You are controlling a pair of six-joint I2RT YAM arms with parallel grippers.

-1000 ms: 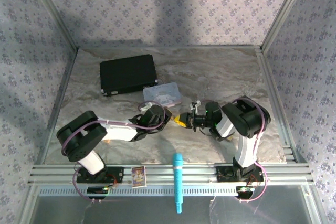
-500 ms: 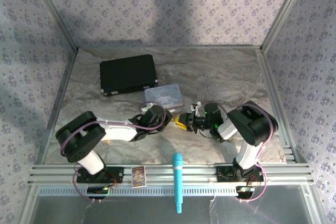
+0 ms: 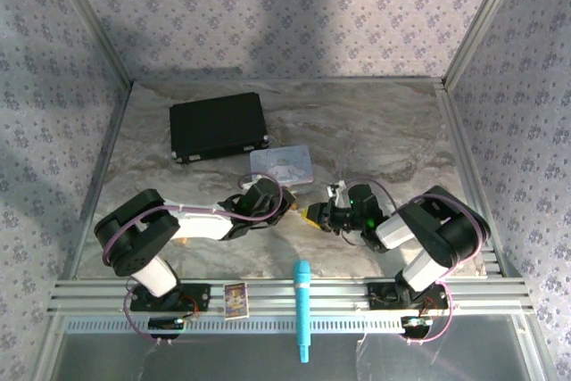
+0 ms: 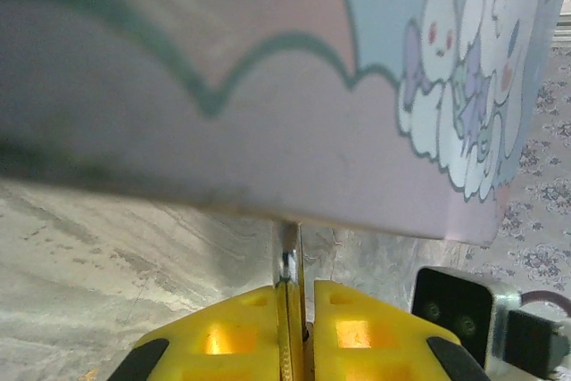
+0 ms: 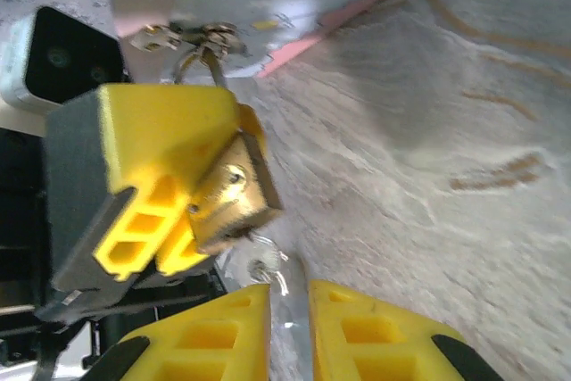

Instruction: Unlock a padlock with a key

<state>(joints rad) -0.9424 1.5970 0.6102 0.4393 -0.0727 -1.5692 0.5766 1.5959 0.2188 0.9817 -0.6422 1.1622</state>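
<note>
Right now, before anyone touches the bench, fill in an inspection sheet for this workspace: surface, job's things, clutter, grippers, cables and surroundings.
Surface: marbled table, nothing spilled.
Job's things: brass padlock clamped in the left gripper; small silvery key at its lower end, just ahead of the right gripper.
Clutter: black case, pastel tin, blue pen, small card.
Grippers: left shut on the padlock; right nearly closed, grip on the key unclear.
Cables: purple cables run along both arms.
Surroundings: patterned walls, metal rail at the near edge.
</note>
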